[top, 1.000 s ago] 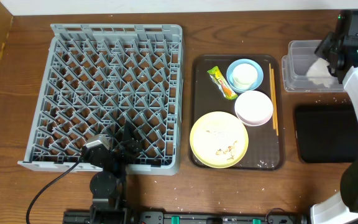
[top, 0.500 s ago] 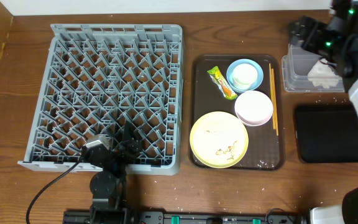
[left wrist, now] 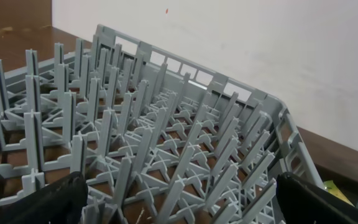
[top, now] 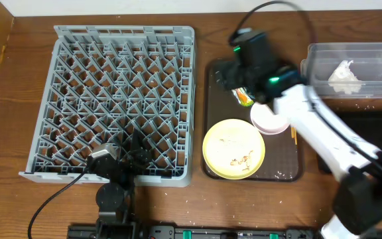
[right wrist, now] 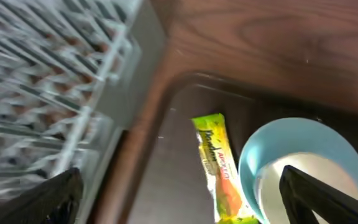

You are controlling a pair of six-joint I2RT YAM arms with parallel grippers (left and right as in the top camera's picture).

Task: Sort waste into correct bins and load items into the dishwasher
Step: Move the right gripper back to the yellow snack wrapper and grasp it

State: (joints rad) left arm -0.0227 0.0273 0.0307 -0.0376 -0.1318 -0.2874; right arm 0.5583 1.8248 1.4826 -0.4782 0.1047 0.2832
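The snack wrapper [right wrist: 219,165] is the closest bit of waste. It's a single flat, glossy yellow-green packet with an orange end, lying on the dark-brown tray [right wrist: 166,143] in the middle of the right wrist view. Just right of it is the smooth, round light-blue bowl [right wrist: 316,149] with the one small white cup [right wrist: 291,183] sitting inside.

The right gripper [right wrist: 179,180] hangs over that upper end of the tray. Its black fingers [right wrist: 48,199] are spread wide in the bottom corners of the frame, with nothing between them.

From overhead, the arm hides the blue bowl and most of the wrapper. Below it is the pale pink-white bowl [top: 270,123], partly covered. The big round yellow plate [top: 211,156] sits at the lower left of the tray, with brown crumbs [top: 241,159] scattered on it. Only a sliver of the orange-brown chopsticks [top: 294,137] shows, so I can't count them.

There are two tubs on the right. The clear plastic one [top: 317,56] at the upper right holds one crumpled white napkin [top: 345,74]. The black one [top: 380,126] below it is half hidden by the arm, so I can't tell what's in it.

The single grey plastic rack [top: 111,99], a square lattice of upright pegs, fills the left half of the wooden table [top: 25,66]. I can't see anything loaded in it. The left gripper [left wrist: 179,193] is at its near edge, with both fingers [left wrist: 42,199] far apart and holding nothing.
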